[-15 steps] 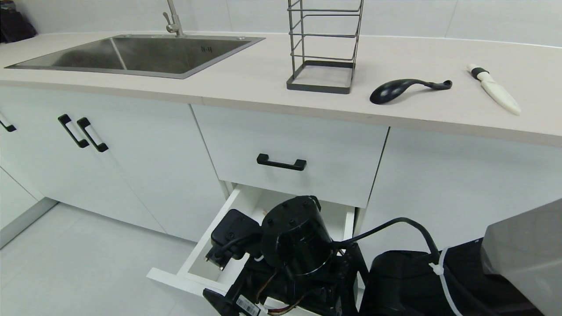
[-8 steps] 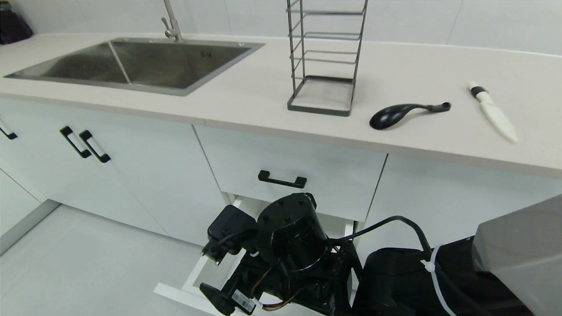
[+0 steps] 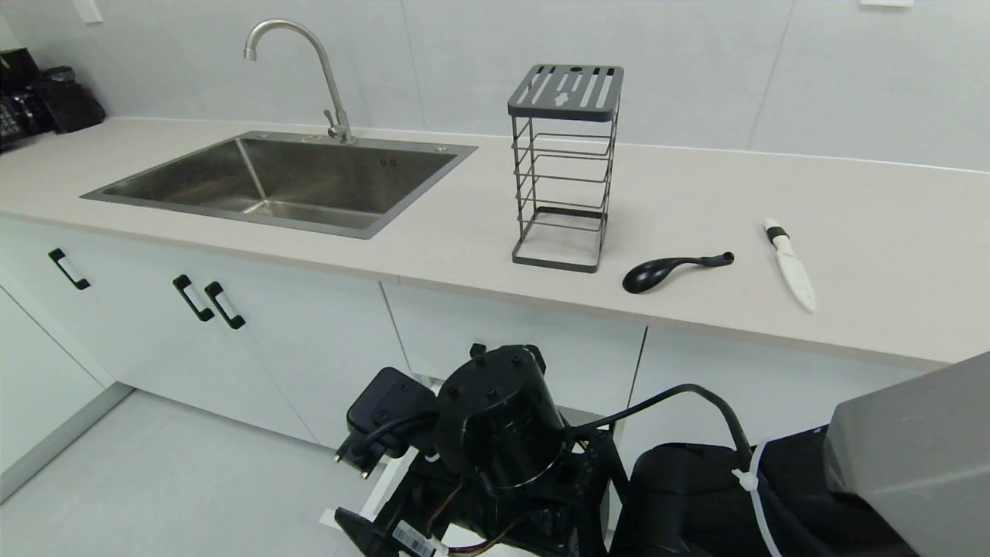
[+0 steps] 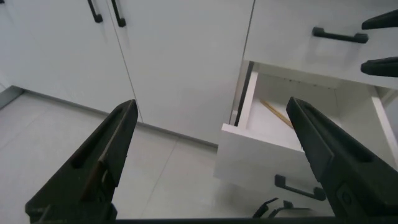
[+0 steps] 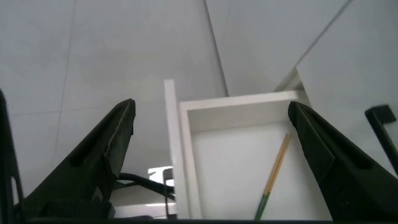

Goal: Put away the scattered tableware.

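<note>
Left wrist view has the left gripper spread wide and empty, like the right gripper, both near the open drawer. Black spoon and white knife lie on the countertop. A low reach could push the spoon over the near edge.
</note>
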